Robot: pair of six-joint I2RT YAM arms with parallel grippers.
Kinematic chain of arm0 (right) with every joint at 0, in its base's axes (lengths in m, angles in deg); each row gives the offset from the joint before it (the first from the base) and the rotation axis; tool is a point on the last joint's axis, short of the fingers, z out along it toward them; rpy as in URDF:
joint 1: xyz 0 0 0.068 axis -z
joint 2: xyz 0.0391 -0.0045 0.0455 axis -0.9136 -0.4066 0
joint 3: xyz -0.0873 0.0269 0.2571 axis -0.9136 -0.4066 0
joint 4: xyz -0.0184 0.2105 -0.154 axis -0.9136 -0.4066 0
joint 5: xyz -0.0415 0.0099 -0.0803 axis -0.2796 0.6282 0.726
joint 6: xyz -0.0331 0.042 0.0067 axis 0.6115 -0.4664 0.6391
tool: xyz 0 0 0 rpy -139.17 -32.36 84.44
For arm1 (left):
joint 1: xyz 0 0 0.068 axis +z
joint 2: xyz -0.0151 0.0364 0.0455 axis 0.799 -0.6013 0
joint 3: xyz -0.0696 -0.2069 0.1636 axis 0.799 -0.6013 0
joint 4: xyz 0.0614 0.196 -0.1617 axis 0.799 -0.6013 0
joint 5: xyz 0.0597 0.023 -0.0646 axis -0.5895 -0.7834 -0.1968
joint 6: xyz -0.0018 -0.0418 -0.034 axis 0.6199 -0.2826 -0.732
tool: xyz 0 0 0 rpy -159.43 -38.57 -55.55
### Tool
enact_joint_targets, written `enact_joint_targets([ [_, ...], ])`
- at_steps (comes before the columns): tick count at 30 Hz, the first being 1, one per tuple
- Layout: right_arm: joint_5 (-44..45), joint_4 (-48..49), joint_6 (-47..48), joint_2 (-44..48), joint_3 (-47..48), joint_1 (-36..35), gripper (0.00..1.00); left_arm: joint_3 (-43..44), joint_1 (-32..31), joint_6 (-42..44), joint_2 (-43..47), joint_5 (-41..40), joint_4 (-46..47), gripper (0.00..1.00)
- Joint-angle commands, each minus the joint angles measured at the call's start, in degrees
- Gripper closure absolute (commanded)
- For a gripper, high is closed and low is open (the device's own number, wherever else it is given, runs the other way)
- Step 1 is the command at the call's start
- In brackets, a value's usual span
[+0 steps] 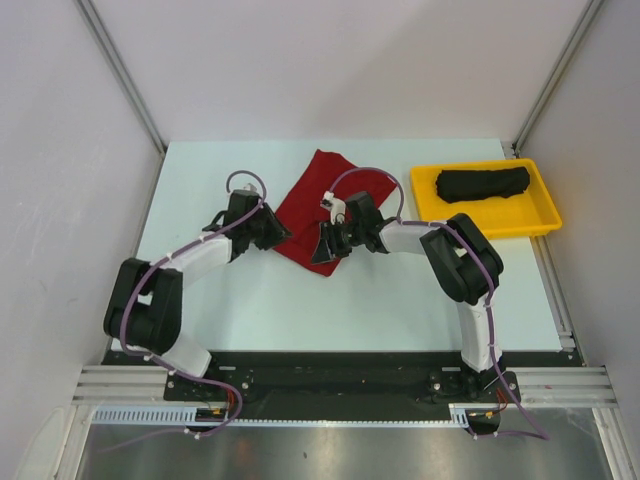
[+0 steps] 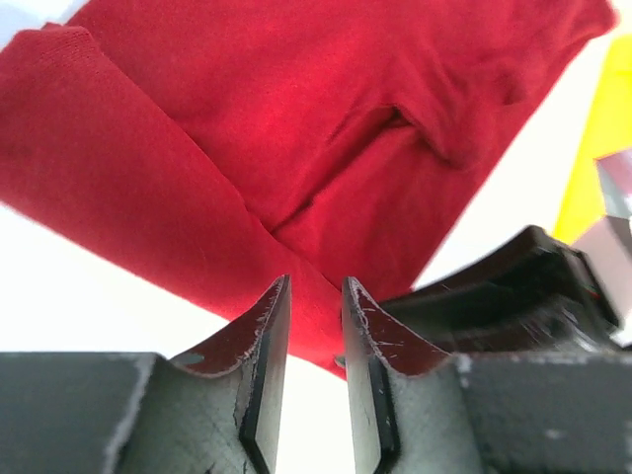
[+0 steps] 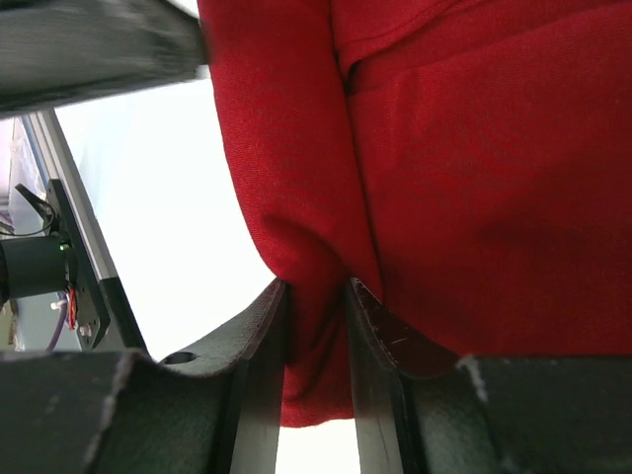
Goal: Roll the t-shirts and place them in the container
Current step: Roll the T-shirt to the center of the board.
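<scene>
Red t-shirt [image 3: 474, 197] edge within right gripper [image 3: 316, 291], seemingly.

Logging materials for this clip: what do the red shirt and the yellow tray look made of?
Red t-shirt: soft matte knit cloth, probably cotton. It folds, creases and shows a fine texture. Yellow tray: seemingly moulded plastic, with a smooth, even colour and a rigid raised rim.

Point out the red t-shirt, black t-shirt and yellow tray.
red t-shirt [image 1: 318, 185], top view, bare upper cloth
black t-shirt [image 1: 483, 183], top view, middle of the bundle
yellow tray [image 1: 500, 213], top view, bare floor by near rim
</scene>
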Motion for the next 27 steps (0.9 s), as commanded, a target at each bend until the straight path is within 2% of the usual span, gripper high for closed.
enact_joint_targets([
  [1,1.3,-0.3,-0.6,-0.1,1.5,0.5,0.69,-1.9,-0.4,0.2,8.0,-1.9,-2.5,0.66],
  [3,1.2,0.0,-1.2,-0.4,1.4,0.7,0.74,-5.3,-0.4,-0.6,11.0,-2.5,-2.3,0.66],
  [6,1.0,0.7,-2.0,-0.8,1.4,1.0,0.77,-9.0,-0.3,-2.2,12.9,-2.5,0.2,0.7],
  [7,1.0,0.8,-2.1,-0.9,1.4,1.0,0.78,-9.1,-0.4,-2.5,12.6,-2.2,0.3,0.74],
  [9,1.0,1.0,-2.5,-0.9,1.4,1.1,0.79,-9.0,-0.6,-2.5,11.1,-1.8,0.6,0.76],
  [18,0.4,1.0,-3.1,-1.3,1.4,1.7,0.8,-4.3,-1.9,-3.3,3.1,-2.2,2.1,0.81],
  [23,0.6,0.3,-2.7,-0.7,1.4,1.8,0.71,-2.1,-2.1,-3.8,0.1,-2.2,2.3,0.81],
  [27,2.1,-0.9,-2.4,0.8,1.4,1.8,0.57,-0.1,-2.4,-3.8,-0.8,-2.5,1.5,0.81],
])
